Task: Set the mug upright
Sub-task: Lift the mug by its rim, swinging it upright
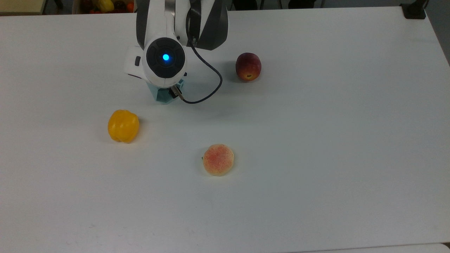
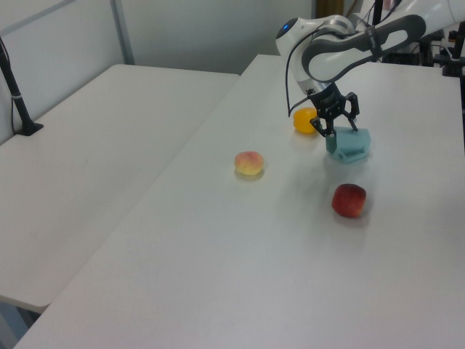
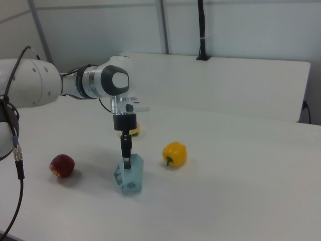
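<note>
Claw (image 3: 126,153) is closing on the mug (image 3: 130,175) at its rim, the mug nearly upright on the table (image 3: 241,191); judged next: lift it off the table.

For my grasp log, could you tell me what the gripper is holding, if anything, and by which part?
The gripper holds nothing yet; it is closing on the mug's rim wall, one finger inside the opening and one outside.
</note>
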Tool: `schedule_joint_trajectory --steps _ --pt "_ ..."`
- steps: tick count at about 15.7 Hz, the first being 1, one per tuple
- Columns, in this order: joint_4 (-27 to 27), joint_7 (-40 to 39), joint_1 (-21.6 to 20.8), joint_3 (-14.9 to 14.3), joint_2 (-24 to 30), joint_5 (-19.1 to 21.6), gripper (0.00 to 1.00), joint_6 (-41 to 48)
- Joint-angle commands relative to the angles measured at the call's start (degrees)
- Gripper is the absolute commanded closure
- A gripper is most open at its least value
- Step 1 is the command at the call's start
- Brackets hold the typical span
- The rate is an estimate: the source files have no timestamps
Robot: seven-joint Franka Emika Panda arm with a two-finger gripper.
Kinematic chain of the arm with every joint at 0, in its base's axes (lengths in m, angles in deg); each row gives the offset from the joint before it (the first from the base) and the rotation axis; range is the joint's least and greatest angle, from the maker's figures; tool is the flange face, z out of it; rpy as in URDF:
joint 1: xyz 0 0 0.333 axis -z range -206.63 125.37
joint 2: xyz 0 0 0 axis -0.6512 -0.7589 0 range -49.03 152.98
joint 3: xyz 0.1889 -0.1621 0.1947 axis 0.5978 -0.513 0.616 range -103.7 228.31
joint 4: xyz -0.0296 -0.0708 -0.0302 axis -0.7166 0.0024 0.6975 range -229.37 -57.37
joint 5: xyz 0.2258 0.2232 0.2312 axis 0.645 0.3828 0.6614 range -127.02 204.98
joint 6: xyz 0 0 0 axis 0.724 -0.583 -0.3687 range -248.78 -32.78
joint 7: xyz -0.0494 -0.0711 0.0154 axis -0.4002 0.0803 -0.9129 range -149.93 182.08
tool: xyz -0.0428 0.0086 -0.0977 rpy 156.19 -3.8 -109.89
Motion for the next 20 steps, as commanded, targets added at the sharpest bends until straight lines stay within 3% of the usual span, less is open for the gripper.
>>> schedule_joint_trajectory --steps 1,10,15,20 --pt "-1.18 -7.08 -0.34 -0.43 0.71 0.47 1.00 -0.70" --pt "-0.65 -14.28 0.19 -0.08 5.01 2.05 1.00 -0.78" --pt "-1.00 -24.72 0.28 3.52 9.58 2.40 1.00 -1.13" --pt "-1.17 -41.16 1.76 4.05 14.23 10.83 1.00 -4.12"
